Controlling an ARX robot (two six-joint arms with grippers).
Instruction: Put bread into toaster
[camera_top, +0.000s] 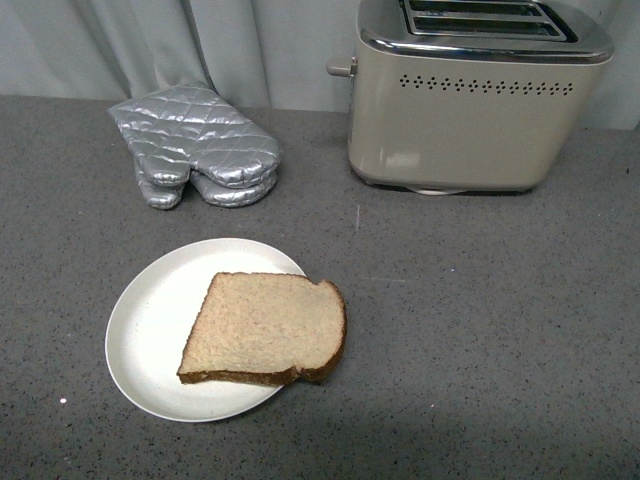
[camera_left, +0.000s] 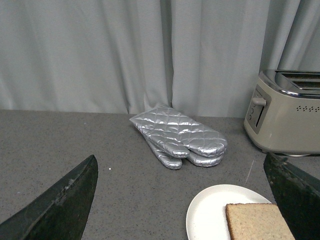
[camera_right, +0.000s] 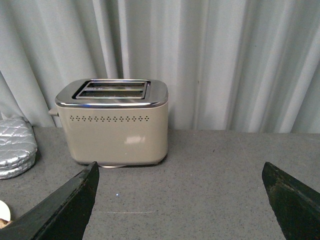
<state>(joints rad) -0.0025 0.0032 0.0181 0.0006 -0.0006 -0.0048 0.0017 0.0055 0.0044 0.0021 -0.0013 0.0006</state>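
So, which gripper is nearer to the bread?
Left. The bread lies closer to the open left gripper; the right gripper faces the toaster, farther from the bread.

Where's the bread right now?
Front view: the bread lies on the plate, left of centre, overhanging its right rim, in front of the mitts; the toaster stands back right.

The toaster (camera_top: 470, 110) loses its far top to the front view's edge, the bread (camera_left: 257, 224) and plate (camera_left: 210, 215) run off the left wrist view, and the oven mitts (camera_right: 15, 145) are partly cut off in the right wrist view.
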